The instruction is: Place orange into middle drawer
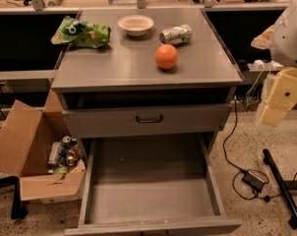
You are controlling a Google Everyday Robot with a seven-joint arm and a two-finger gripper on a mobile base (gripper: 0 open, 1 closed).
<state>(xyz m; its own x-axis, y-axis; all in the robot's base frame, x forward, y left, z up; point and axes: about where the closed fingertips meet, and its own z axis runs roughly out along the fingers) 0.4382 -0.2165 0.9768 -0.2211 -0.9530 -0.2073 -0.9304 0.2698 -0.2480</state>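
The orange (166, 56) is round and bright. It rests on the grey cabinet top (114, 63), right of centre, just in front of a crushed silver can (176, 35). The middle drawer (151, 195) is pulled out wide below, and its flat grey tray is bare. The gripper (279, 104) is cream-yellow and hangs from the white arm (292, 28) at the right edge of the view. It is off to the right of the cabinet, higher than the cabinet top, and well apart from the orange. It holds nothing that I can see.
A cream bowl (135, 25) and a green snack bag (82, 33) sit at the back of the cabinet top. The drawer front with a black handle (149, 118) juts out slightly above the open drawer. An open cardboard box (38, 156) of cans stands on the left floor. Cables (247, 176) lie on the right floor.
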